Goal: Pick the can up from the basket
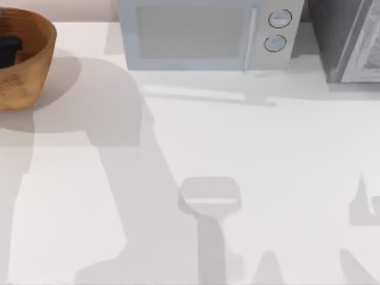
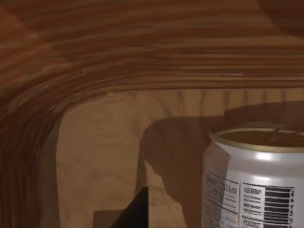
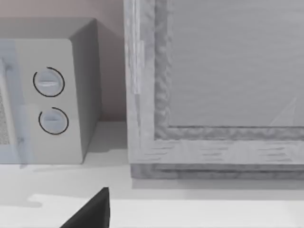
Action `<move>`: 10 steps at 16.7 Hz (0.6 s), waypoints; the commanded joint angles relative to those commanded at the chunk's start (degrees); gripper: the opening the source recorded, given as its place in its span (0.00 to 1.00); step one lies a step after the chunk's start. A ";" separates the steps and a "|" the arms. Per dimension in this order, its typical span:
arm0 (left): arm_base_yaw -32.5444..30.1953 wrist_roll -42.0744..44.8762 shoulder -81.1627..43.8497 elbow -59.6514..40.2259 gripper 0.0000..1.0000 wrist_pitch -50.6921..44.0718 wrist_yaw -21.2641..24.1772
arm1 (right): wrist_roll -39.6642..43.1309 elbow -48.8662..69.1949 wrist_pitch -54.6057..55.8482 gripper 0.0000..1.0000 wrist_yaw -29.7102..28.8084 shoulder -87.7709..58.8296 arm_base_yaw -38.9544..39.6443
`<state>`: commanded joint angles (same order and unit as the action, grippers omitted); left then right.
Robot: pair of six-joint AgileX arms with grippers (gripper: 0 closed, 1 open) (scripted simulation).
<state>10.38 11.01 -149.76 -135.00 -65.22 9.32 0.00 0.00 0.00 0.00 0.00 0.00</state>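
Note:
The basket (image 1: pixel 27 71) stands at the table's far left corner, round and wooden, tan outside and cut off by the picture's left edge. My left gripper (image 1: pixel 9 50) is down inside it, showing as a dark shape. In the left wrist view the ribbed orange-brown basket wall (image 2: pixel 142 52) curves close around. The can (image 2: pixel 256 185) stands upright on the basket floor, with a silver side printed with a barcode and a golden top. A dark tip of my left gripper (image 2: pixel 135 213) sits beside the can with a gap between them. A dark tip of my right gripper (image 3: pixel 92 211) hangs over the table.
A grey microwave (image 1: pixel 205 32) with two round dials stands at the back centre. A grey cabinet-like block (image 1: pixel 347 38) stands at the back right, close in front of the right wrist camera. Arm shadows fall across the white table (image 1: pixel 267 154).

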 joint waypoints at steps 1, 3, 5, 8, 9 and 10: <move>0.00 0.00 0.00 0.00 0.47 0.00 0.00 | 0.00 0.00 0.00 1.00 0.00 0.00 0.00; 0.00 0.00 0.00 0.00 0.32 0.00 0.00 | 0.00 0.00 0.00 1.00 0.00 0.00 0.00; 0.00 0.00 0.00 0.00 0.17 0.00 0.00 | 0.00 0.00 0.00 1.00 0.00 0.00 0.00; 0.00 0.00 0.00 0.00 0.00 0.00 0.00 | 0.00 0.00 0.00 1.00 0.00 0.00 0.00; 0.00 0.00 0.00 0.00 0.00 0.00 0.00 | 0.00 0.00 0.00 1.00 0.00 0.00 0.00; 0.00 0.00 0.00 0.00 0.00 0.00 0.00 | 0.00 0.00 0.00 1.00 0.00 0.00 0.00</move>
<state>10.38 11.01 -149.76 -135.00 -65.22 9.32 0.00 0.00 0.00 0.00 0.00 0.00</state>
